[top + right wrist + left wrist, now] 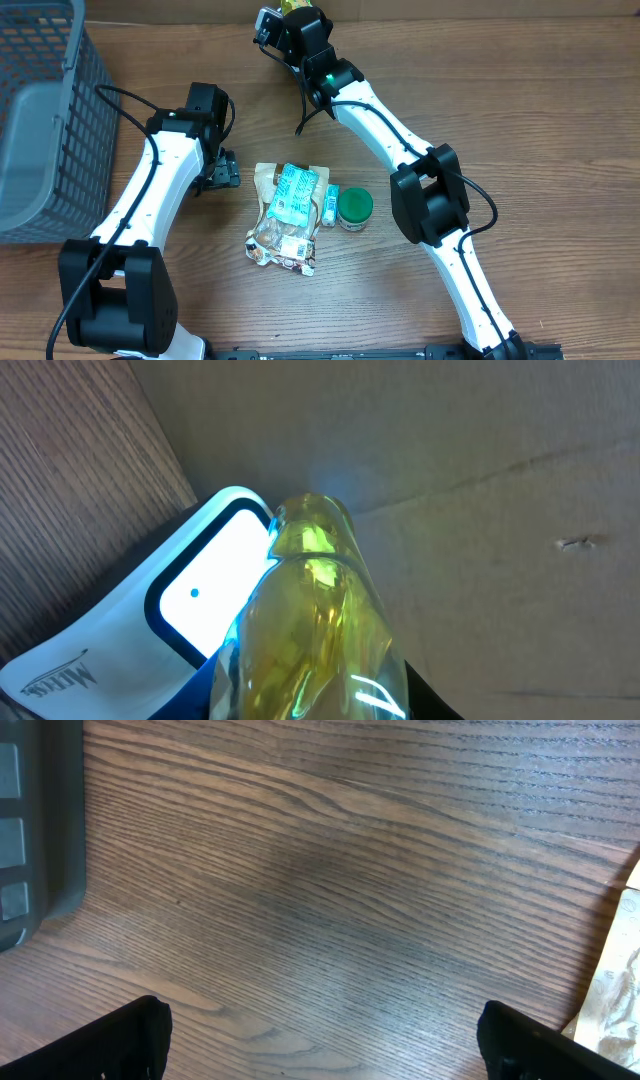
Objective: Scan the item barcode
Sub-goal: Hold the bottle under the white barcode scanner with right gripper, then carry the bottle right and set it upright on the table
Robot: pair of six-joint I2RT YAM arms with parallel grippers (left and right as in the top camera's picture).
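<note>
Bottle (310, 630) (yellow) clamped in right pincer (297, 14) beside scanner (205, 595); left pincer (320, 1045) wide.

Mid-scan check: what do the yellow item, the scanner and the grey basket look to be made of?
The yellow item: translucent glossy plastic, probably; light passes through it and sharp highlights glint. The scanner: smooth white plastic shell with a dark blue rim around a glowing window. The grey basket: matte moulded plastic, judging by its even lattice wall; coated wire is possible.
</note>
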